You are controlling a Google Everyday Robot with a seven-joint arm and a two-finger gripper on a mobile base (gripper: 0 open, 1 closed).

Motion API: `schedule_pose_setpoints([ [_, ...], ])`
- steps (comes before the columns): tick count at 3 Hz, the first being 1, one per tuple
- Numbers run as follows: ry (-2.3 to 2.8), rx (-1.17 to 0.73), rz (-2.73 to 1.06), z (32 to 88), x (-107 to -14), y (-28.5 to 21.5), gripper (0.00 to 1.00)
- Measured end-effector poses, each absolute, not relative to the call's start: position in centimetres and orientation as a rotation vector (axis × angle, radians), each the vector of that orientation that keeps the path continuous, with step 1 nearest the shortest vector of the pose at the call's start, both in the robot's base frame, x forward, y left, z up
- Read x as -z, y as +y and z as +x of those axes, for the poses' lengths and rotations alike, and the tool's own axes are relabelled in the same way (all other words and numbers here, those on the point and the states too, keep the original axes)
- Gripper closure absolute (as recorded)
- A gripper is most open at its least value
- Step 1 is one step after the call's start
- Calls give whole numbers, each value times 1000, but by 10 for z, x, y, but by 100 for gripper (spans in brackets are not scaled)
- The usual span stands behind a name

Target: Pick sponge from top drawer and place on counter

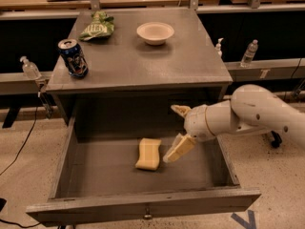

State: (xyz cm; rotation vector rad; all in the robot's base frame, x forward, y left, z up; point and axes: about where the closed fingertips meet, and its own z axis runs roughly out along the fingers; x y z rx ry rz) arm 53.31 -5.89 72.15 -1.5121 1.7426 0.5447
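Observation:
The pale yellow sponge (148,154) lies flat on the floor of the open top drawer (143,205), near its middle. My gripper (170,134) is inside the drawer, just right of the sponge, on the white arm coming in from the right. It is open and empty: one yellow finger (178,148) points down-left, with its tip close to the sponge's right edge, and the other (181,110) sits higher, near the cabinet's front. The grey counter (190,61) is above and behind the drawer.
On the counter stand a soda can (73,57) at the front left, a green bag (97,26) at the back left and a white bowl (155,32) at the back middle. Small bottles (30,69) (249,53) stand on the benches on both sides.

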Motion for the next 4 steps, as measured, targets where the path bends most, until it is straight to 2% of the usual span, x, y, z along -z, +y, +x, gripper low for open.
schedule_pose_setpoints([
  [1, 1701, -595, -1487, 528, -673, -54, 0],
  [4, 1685, -648, -1627, 521, -605, 1, 0],
])
